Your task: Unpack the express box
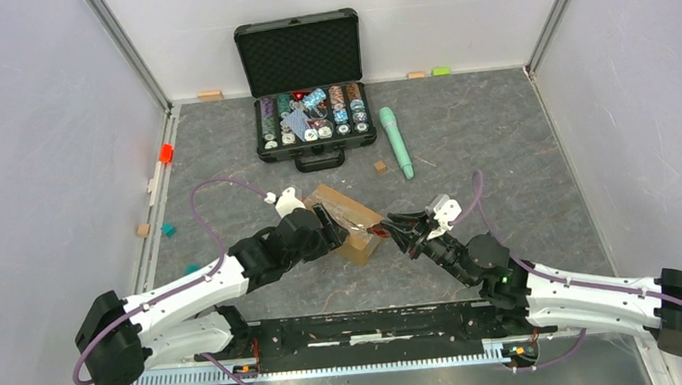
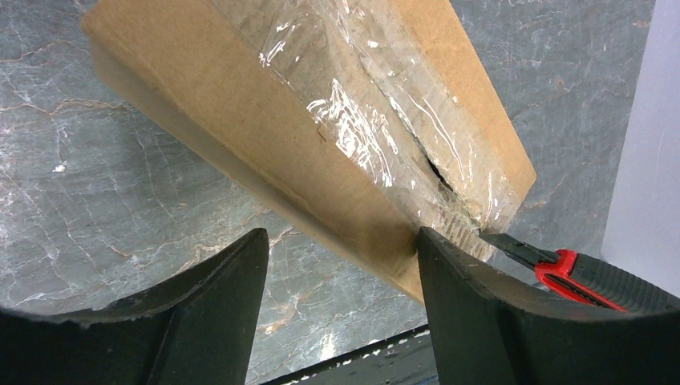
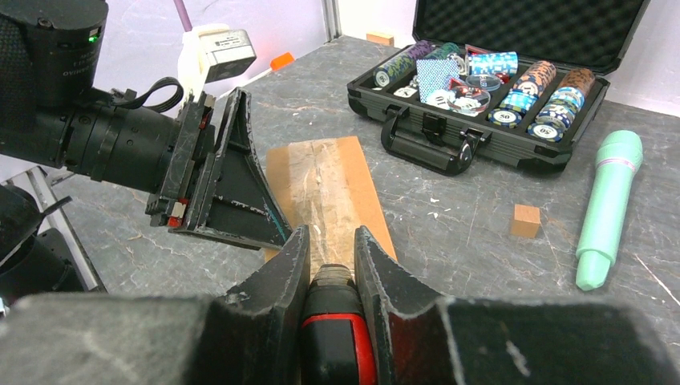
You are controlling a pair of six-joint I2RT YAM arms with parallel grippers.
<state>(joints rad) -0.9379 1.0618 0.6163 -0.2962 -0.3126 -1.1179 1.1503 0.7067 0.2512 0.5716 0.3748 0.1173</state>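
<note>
At the centre of the table, the express box lies flat, taped seam upward. Left gripper: jaws spread, one finger touching the box's side, nothing grasped. Right gripper: clenched on a red-and-black knife, blade tip at the box's taped end.

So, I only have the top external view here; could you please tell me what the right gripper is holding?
Observer: A red and black utility knife, clamped in the right gripper.
Operator: Thank you; where is its blade?
Observer: The left wrist view shows the blade tip at one end of the express box's taped seam.
Operator: Is the tape cut yet?
Observer: A short dark split shows near that end; the rest looks intact.
</note>
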